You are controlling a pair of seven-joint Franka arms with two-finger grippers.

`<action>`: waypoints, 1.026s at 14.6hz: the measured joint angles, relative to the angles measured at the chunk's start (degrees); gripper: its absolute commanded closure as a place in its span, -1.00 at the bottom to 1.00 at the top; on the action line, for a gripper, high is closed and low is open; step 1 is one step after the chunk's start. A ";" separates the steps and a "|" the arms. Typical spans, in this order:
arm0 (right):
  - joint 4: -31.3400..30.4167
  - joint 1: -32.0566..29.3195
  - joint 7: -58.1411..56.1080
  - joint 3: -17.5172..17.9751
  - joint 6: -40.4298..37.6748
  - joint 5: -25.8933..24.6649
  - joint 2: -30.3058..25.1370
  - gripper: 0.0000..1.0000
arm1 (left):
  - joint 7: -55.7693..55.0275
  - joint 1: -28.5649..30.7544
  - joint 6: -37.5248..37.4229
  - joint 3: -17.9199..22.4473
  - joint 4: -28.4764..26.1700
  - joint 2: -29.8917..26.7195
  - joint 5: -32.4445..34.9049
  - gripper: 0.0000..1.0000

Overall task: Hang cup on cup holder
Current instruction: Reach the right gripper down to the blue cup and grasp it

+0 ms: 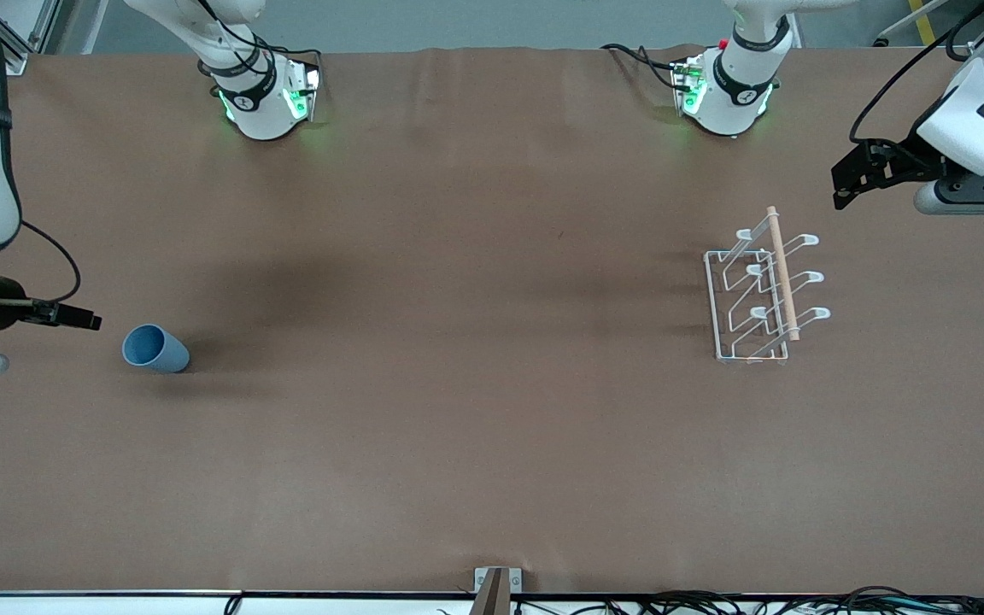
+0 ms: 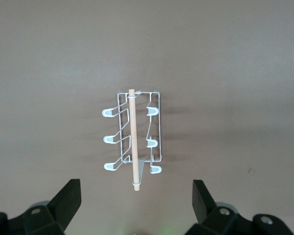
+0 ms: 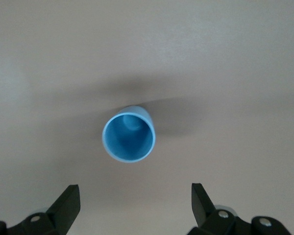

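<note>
The cup (image 1: 155,348) stands upright on the brown table (image 1: 458,384), rim up, toward the right arm's end. In the right wrist view the cup (image 3: 129,133) shows its open mouth and pale blue inside, with nothing in it. It touches nothing but the table.

The cup holder (image 1: 761,295) stands on the table toward the left arm's end, well apart from the cup. It is a white wire rack on a rectangular base, with a wooden dowel (image 1: 782,273) along its top. In the left wrist view the cup holder (image 2: 133,137) shows 6 looped prongs, 3 on each side of the dowel (image 2: 134,139), all bare.

The right gripper (image 3: 135,208) hangs above the table at the right arm's end, just beside the cup and over bare table. Its fingers (image 3: 67,203) stand wide apart and hold nothing.

The left gripper (image 2: 136,203) hangs above the table at the left arm's end, near the cup holder but clear of it. Its fingers (image 2: 68,198) stand wide apart and hold nothing. In the front view the left gripper (image 1: 852,178) is nearer to the camera than the rack.
</note>
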 measured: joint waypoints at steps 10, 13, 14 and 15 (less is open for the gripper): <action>-0.49 -1.70 -2.22 0.06 7.63 0.50 11.25 -0.77 | 0.04 0.22 0.00 0.04 0.07 0.18 0.00 -1.00; -0.58 -2.79 -3.29 0.10 7.75 1.98 13.27 -0.59 | 0.06 0.64 0.00 0.11 0.07 0.35 0.00 -1.00; -0.61 -2.82 -3.32 0.11 7.77 2.86 13.52 -0.57 | 0.07 0.65 0.00 0.12 0.07 0.37 0.00 -1.00; -0.69 -2.82 -3.46 0.16 7.77 3.98 13.69 -0.49 | 0.07 0.67 0.00 0.12 0.07 0.38 0.00 -1.00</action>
